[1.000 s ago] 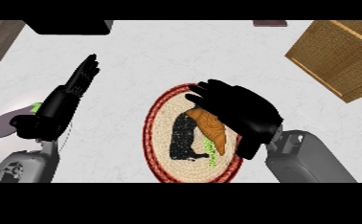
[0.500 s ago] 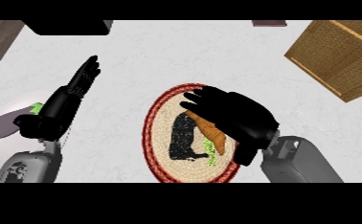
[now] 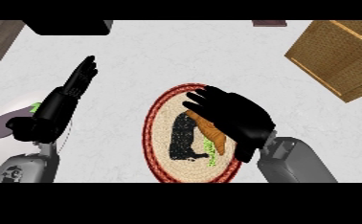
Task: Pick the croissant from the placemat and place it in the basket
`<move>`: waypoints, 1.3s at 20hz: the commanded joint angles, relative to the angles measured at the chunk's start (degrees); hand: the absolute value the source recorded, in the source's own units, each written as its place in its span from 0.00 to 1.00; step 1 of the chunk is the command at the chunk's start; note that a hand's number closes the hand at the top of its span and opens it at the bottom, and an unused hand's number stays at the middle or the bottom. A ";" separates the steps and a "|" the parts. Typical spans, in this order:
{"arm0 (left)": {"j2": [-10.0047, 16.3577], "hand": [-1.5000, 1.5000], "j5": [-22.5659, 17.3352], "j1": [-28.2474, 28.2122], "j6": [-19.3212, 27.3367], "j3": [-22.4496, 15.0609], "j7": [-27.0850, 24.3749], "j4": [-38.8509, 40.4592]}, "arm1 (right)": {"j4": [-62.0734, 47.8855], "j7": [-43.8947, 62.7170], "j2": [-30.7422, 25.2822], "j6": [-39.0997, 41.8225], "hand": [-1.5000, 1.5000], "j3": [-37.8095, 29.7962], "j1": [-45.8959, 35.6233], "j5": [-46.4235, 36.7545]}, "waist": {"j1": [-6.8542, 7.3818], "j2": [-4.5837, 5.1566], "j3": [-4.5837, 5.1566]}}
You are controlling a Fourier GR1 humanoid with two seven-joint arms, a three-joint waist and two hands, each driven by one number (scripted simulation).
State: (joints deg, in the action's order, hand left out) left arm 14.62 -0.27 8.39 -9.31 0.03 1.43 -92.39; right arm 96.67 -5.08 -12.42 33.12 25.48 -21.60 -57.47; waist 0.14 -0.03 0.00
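Right hand [image 3: 233,115], palm down, fingers spread and not yet closed, covers the orange-brown crescent croissant [image 3: 216,140] directly beneath it on the round red-rimmed woven placemat [image 3: 161,117]; advisably, curl round its middle before lifting toward the brown wicker basket [image 3: 329,58] beyond, rightward.

Croissant [image 3: 216,140] on placemat [image 3: 160,122], basket [image 3: 331,58] behind-right.
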 commanded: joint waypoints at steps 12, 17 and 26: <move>-4.22 0.50 3.62 2.43 -0.09 0.37 0.29 2.51 | -10.25 -1.03 6.65 -4.34 0.00 1.24 -0.32 -11.30 | -0.03 0.04 0.00; -2.13 0.50 2.81 -1.03 -2.62 2.86 -3.22 0.49 | -18.90 -4.91 6.27 -10.43 0.00 -1.54 -1.49 -13.15 | 0.15 0.06 0.00; -3.25 0.50 3.24 1.71 -2.20 3.79 1.56 -0.25 | -17.65 -6.49 6.00 -5.73 0.00 -0.91 1.41 -15.57 | 0.00 0.01 0.00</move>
State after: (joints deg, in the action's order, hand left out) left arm 11.00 3.34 10.45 -11.40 2.64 1.26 -90.68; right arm 80.40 -9.15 -4.96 27.21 25.35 -20.94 -72.48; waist 0.10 -0.03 0.01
